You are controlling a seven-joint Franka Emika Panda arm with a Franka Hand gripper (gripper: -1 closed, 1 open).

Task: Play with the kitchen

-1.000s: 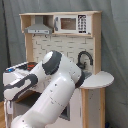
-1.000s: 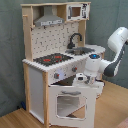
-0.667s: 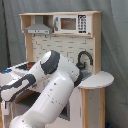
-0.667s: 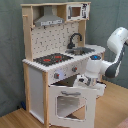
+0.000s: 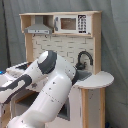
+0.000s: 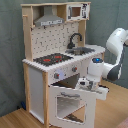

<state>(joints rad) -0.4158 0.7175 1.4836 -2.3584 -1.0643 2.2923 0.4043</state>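
**Oven door swings open under the arm**

Over the last second the windowed oven door [image 6: 70, 102] has swung further out from the toy kitchen [image 6: 37, 85] and now hangs clearly ajar, hinged at its left side edge, its right edge out toward the room. The claw [image 6: 85, 83] sits right at that right edge on the second exterior view's right; whether it is clenched on the edge or released I cannot tell. My guess is the door-opening step is well under way.

The kitchen stands on a wooden floor [image 6: 15, 120] against a grey curtain [image 6: 10, 50]. On its bench sit the red-ringed hob [image 6: 52, 59], the grey sink [image 6: 82, 50] and the black faucet [image 6: 74, 39]; the hood [image 6: 49, 20] and a toy microwave [image 6: 77, 11] sit above.

In the first exterior view the arm's white elbow [image 5: 50, 67] blocks the front panel, hiding the door.
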